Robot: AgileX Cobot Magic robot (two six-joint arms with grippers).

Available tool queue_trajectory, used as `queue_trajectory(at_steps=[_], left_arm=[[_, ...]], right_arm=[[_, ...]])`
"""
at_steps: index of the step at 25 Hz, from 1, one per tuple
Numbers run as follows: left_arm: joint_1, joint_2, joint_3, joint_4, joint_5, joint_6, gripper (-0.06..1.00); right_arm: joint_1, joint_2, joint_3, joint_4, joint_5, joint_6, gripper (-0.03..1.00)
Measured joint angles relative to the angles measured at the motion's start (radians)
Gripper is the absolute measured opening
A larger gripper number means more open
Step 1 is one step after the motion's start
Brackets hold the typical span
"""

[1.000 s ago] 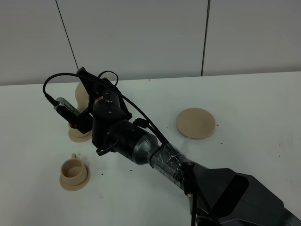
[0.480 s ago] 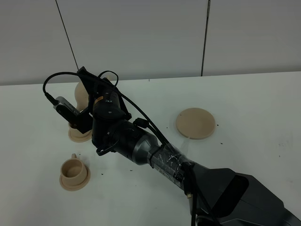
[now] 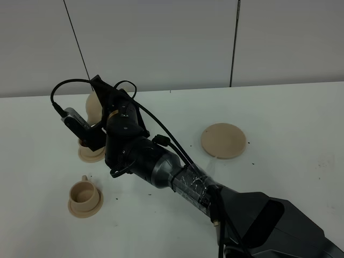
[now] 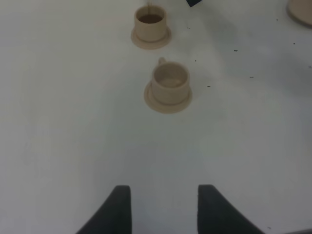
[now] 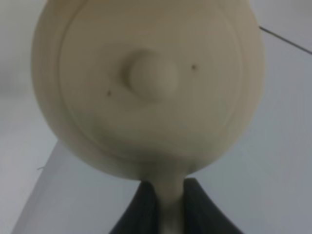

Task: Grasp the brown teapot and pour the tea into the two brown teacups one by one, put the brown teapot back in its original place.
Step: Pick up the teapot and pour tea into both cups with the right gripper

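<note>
1. Exterior high view: the right arm reaches across to the left side and holds the squat round matte tan clay teapot [image 3: 94,105] raised and tipped above the farther small tan teacup [image 4: 149,22]. The arm mostly hides that cup here. The tilt puts the spout over the cup for pouring.
2. Right wrist view: the right gripper [image 5: 170,197] is clenched on the pot's loop handle, with the knobbed lid facing the camera. That grip lets the pot tip without slipping.
3. Left wrist view: the farther cup holds dark liquid, while the nearer small tan teacup [image 4: 170,83] looks empty. Pour 1 of 2 therefore seems to be under way.
4. The left gripper [image 4: 163,209] hangs released, grasping nothing, well apart from both cups and out of the pour's way.
5. The flat round tan saucer disc [image 3: 224,141] lies bare to the right, free for the pot's return.
6. The white tabletop [image 3: 279,107] is matte with a few dark specks. Behind it stands a pale grey panelled wall [image 3: 161,43] with dark seams.
</note>
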Motion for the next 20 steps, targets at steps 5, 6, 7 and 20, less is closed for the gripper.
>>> queue_trajectory(at_steps=[5,6,7,20], left_arm=[[0.000,0.000,0.000,0.000,0.000,0.000,0.39],[0.000,0.000,0.000,0.000,0.000,0.000,0.39],[0.000,0.000,0.000,0.000,0.000,0.000,0.39],[0.000,0.000,0.000,0.000,0.000,0.000,0.39]], right_arm=[[0.000,0.000,0.000,0.002,0.021,0.031,0.09],[0.000,0.000,0.000,0.002,0.023,0.039,0.09],[0.000,0.000,0.000,0.003,0.027,0.046,0.09],[0.014,0.000,0.000,0.044,0.073,0.131,0.09]])
